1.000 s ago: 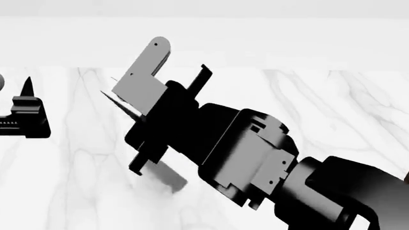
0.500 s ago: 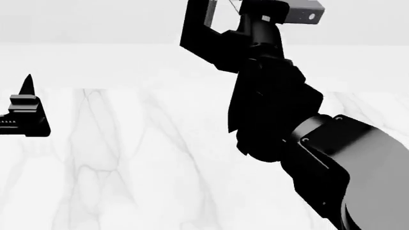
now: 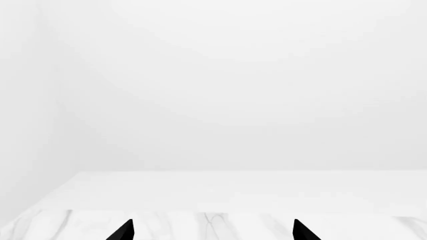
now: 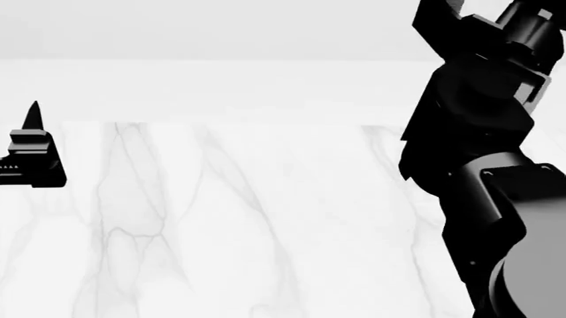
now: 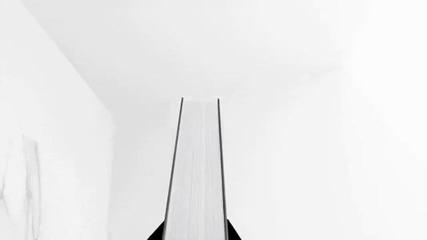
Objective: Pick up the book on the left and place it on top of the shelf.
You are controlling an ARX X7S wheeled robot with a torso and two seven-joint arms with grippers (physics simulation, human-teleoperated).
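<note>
In the right wrist view the book point(image 5: 197, 170) stands on edge between my jaws, its white page edge facing the camera between two thin black covers. My right gripper point(image 5: 195, 236) is shut on it, one black fingertip on each cover. In the head view my right arm point(image 4: 478, 119) is raised at the right and its gripper and the book are cut off by the top edge. My left gripper point(image 4: 31, 156) hovers at the far left over the table; in the left wrist view point(image 3: 213, 234) its fingertips stand wide apart, open and empty. The shelf is out of view.
A white marble table point(image 4: 248, 218) fills the head view, with a plain white wall behind it. The table's far edge also shows in the left wrist view point(image 3: 220, 220). The two light grey books are not in view.
My right arm has swung up and to the right across the head view, carrying the book out past the top edge. The left gripper has barely moved.
</note>
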